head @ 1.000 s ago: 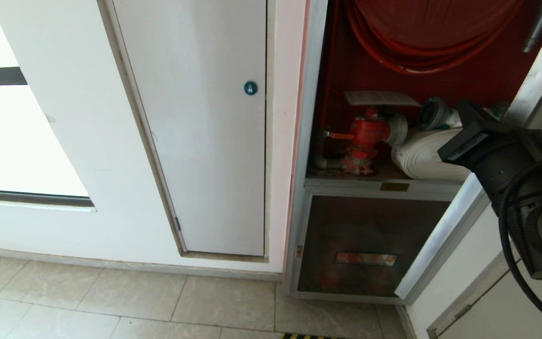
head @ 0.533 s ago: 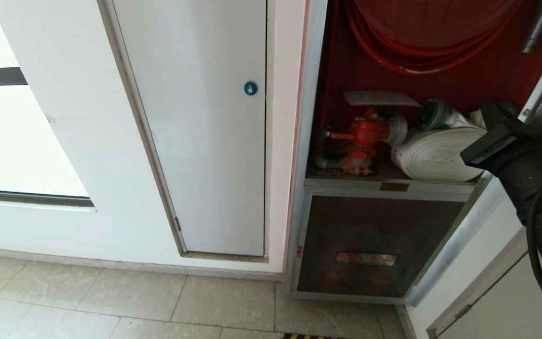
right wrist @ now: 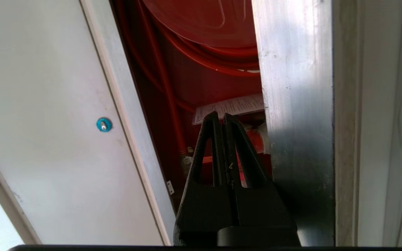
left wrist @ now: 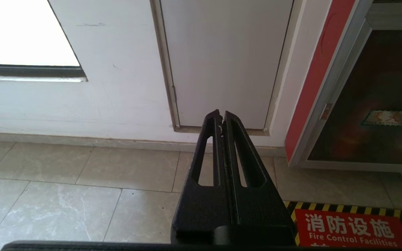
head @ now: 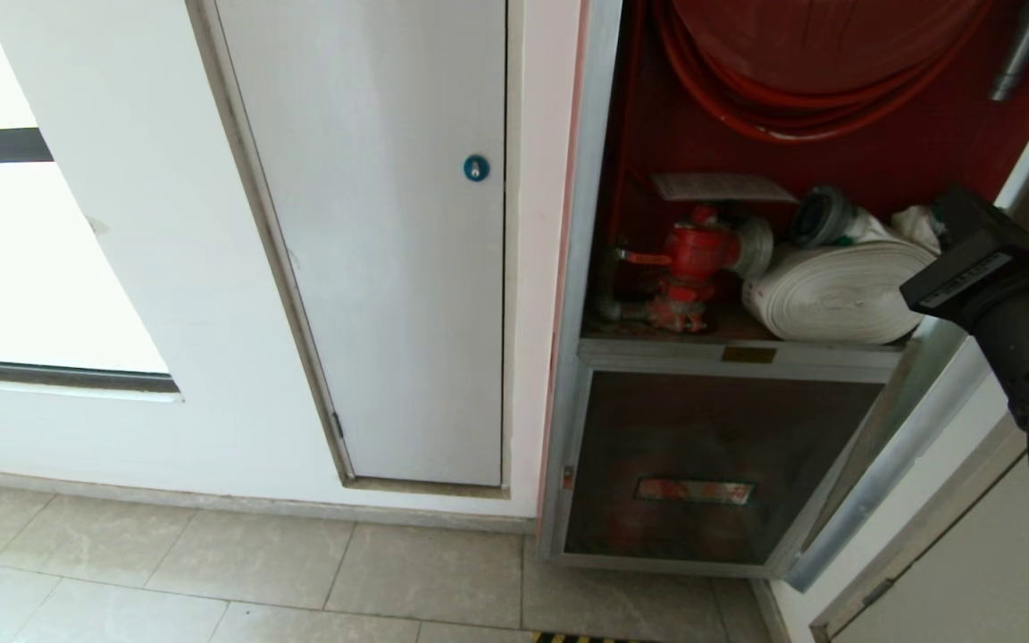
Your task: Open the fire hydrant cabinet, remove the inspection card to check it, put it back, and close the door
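With the door (right wrist: 293, 104) swung out to the right of the fire hydrant cabinet (head: 599, 179), the empty right gripper (right wrist: 221, 116), jaws closed, points toward the inspection card (head: 720, 186) lying above the red valve (head: 698, 254), pushing the door further open, while the closed left gripper (left wrist: 221, 115) hangs parked.

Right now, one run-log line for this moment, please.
door: open | inspection card: lying above red valve, untouched | right claw: shut, empty, beside door edge | left claw: shut, parked

cabinet shelf (head: 657, 332), red valve (head: 689, 259), white rolled hose (head: 836, 295) on it
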